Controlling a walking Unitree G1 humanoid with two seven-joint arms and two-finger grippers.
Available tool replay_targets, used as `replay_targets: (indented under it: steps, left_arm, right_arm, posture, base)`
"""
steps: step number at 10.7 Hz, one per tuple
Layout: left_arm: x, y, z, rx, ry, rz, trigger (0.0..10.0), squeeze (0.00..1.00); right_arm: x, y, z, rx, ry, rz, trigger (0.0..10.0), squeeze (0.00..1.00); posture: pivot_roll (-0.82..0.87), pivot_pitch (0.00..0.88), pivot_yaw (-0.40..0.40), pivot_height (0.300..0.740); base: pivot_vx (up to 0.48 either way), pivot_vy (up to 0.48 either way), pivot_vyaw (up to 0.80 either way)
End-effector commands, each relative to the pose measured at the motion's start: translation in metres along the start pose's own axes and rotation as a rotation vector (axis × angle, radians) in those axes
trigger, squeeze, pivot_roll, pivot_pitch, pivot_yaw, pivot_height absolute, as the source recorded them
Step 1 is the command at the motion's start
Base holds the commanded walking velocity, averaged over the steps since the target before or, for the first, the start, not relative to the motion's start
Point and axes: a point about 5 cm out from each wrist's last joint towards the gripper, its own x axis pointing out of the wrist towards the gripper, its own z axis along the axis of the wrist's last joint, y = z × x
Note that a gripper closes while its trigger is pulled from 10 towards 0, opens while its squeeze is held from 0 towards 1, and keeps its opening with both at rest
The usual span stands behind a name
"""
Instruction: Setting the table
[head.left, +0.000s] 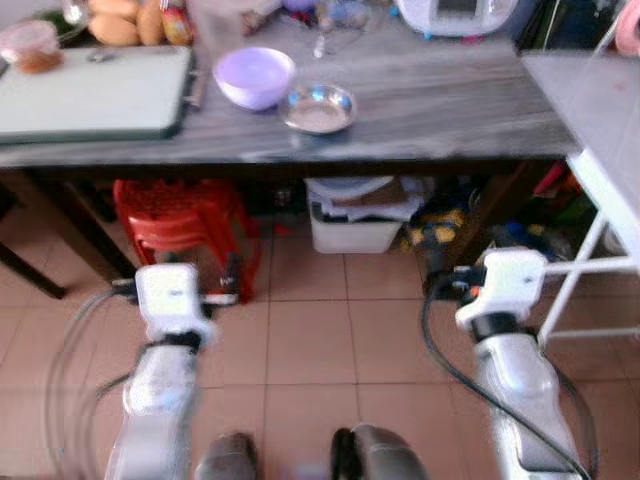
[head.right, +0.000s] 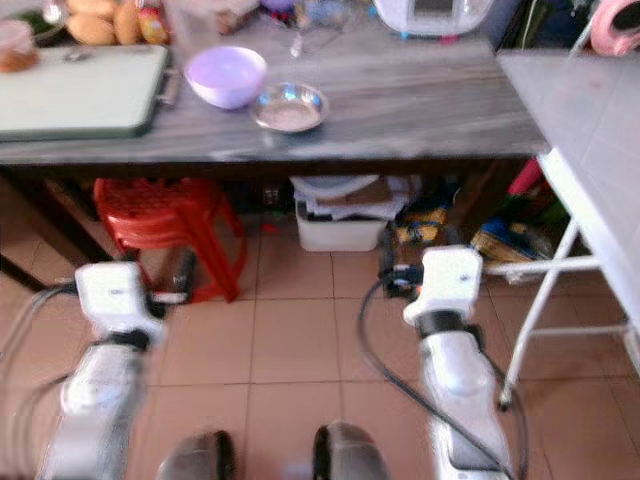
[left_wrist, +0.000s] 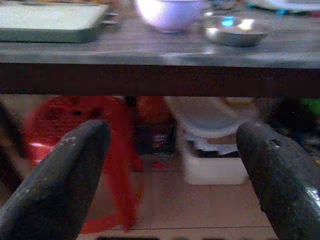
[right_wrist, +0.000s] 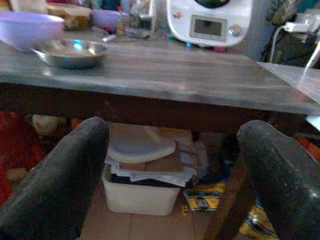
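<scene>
**Two bowls on the table, both grippers empty and low**

Two bowls are what I care about here: a lilac plastic bowl (head.left: 254, 76) and, touching or just beside it, a shallow steel dish (head.left: 318, 108). They sit together near the middle of the grey wooden table (head.left: 450, 110), close to its front edge, which I judge puts them within reach once I close in.

I am holding both arms low in front of the body, a little above the level of the tabletop and short of its edge, so nothing can clip the table while the robot stands off. The left gripper (left_wrist: 170, 175) has its two black fingers spread wide with nothing between them; through the gap I see a red plastic stool (head.left: 185, 220) under the table. The right gripper (right_wrist: 175, 175) is likewise spread and empty, looking at a white plastic tub (head.left: 355, 225) with a lid and papers piled on it, also under the table.

Left of the bowls lies a pale cutting board (head.left: 90, 92), with what look like bread rolls (head.left: 125, 22) behind it. A white kitchen appliance (right_wrist: 210, 22) with a small display stands at the back. To the right a white folding table (head.left: 600, 200) crowds the corner; I would watch the right arm near its legs.

My guess is that the job has barely begun: I need to step closer before reaching for either bowl.
</scene>
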Motion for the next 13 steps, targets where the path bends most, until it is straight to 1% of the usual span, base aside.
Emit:
replay_targets:
  steps: [1,2,3,4,6,7,8,10,13]
  left_arm:
    - [-0.005,0.009,-0.001,0.017,0.012,0.036,10.0,0.00]
    - [-0.010,0.014,-0.004,0.008,0.036,0.070,10.0,0.00]
    - [-0.013,0.016,-0.003,0.009,0.042,0.072,10.0,0.00]
    - [-0.009,0.014,0.000,0.010,0.028,0.053,10.0,0.00]
    - [0.004,0.005,0.011,0.025,-0.022,-0.004,10.0,0.00]
    - [0.007,0.007,0.014,0.028,-0.027,-0.007,10.0,0.00]
    - [0.007,0.008,0.013,0.026,-0.025,0.000,10.0,0.00]
    - [0.004,0.004,0.011,0.018,-0.017,-0.009,10.0,0.00]
    - [0.005,0.005,0.012,0.021,-0.021,-0.001,10.0,0.00]
  right_arm:
    - [0.000,0.002,0.000,0.005,-0.004,0.006,10.0,0.00]
    - [-0.003,-0.001,-0.004,0.008,0.014,-0.008,10.0,0.00]
    - [-0.005,-0.003,-0.006,0.009,0.023,-0.009,10.0,0.00]
    - [0.001,-0.001,-0.001,0.015,0.010,-0.004,10.0,0.00]
    - [0.013,0.003,0.009,0.013,-0.034,0.018,10.0,0.00]
    - [0.012,0.002,0.009,0.009,-0.034,0.025,10.0,0.00]
    - [0.011,0.001,0.007,0.008,-0.026,0.025,10.0,0.00]
    - [0.010,0.003,0.006,0.015,-0.017,0.031,10.0,0.00]
    - [0.014,0.006,0.008,0.021,-0.029,0.050,10.0,0.00]
  posture:
    - [-0.04,0.155,0.014,0.740]
    - [-0.04,0.158,0.024,0.740]
    - [-0.04,0.164,0.022,0.740]
    - [-0.04,0.173,0.019,0.740]
    - [-0.04,0.183,0.011,0.740]
    - [-0.04,0.183,0.008,0.740]
    - [-0.04,0.186,0.004,0.740]
    - [-0.04,0.184,0.002,0.740]
    - [-0.04,0.178,-0.002,0.740]
  base:
    - [0.000,-0.435,0.40]
    - [0.000,-0.431,0.00]
    - [0.000,-0.409,0.00]
    - [0.000,-0.379,0.00]
    - [0.000,-0.304,-0.80]
    - [0.000,-0.296,-0.80]
    - [0.000,-0.296,-0.76]
    - [0.000,-0.264,-0.46]
    - [0.000,-0.305,0.00]
